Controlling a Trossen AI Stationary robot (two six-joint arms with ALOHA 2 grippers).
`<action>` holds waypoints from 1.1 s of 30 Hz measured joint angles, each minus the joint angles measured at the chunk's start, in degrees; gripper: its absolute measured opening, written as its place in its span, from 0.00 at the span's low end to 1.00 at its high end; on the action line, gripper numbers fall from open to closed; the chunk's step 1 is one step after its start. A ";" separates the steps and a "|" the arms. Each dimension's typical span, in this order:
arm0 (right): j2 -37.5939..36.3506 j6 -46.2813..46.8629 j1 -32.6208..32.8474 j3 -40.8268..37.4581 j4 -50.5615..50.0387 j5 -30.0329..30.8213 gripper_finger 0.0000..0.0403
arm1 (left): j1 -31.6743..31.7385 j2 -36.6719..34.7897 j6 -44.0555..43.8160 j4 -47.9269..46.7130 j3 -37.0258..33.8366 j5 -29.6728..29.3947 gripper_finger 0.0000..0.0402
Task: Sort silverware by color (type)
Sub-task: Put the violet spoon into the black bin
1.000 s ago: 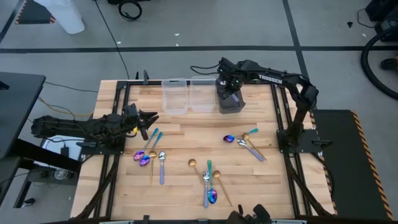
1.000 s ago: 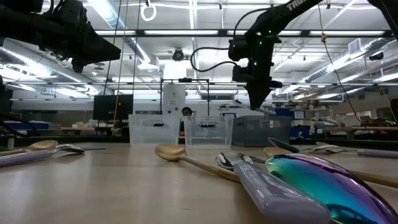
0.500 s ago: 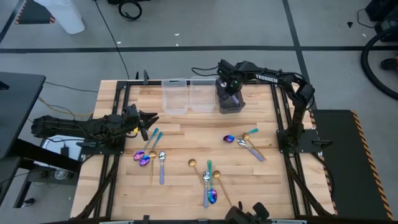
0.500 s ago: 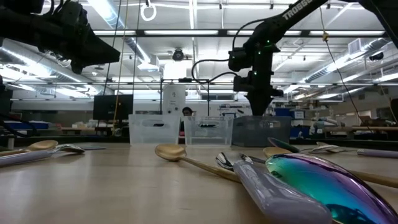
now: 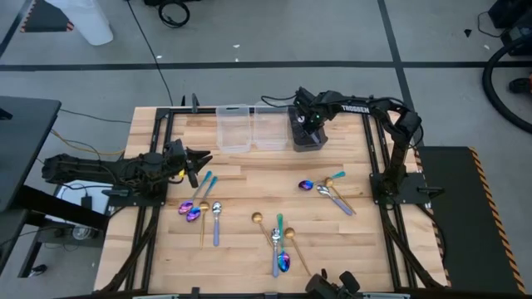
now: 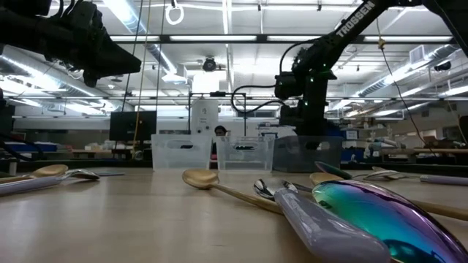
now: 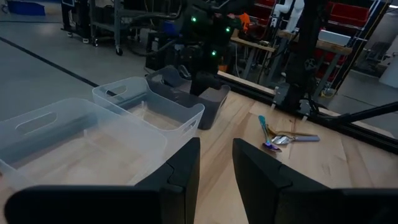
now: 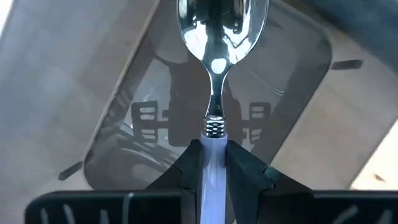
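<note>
One silver spoon [image 8: 221, 37] pinched by its handle in my right hand [image 8: 212, 163] over the grey bin [image 8: 124, 134]; releasing off-centre bounces it onto the bench [image 5: 249, 178].

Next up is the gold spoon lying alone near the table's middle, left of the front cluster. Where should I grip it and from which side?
Grip the gold spoon mid-handle, coming straight down from above. It lies flat, bowl toward the left arm's side, handle slanting toward the front cluster. The handle's far end meets that pile, so stay nearer the bowl, jaws across the shaft. The right gripper holds a silver spoon over the grey bin.
</note>
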 joint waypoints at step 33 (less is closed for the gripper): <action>-0.07 1.32 0.00 -2.56 5.08 -1.18 0.31 | -0.02 0.00 0.19 -0.01 0.00 0.00 0.26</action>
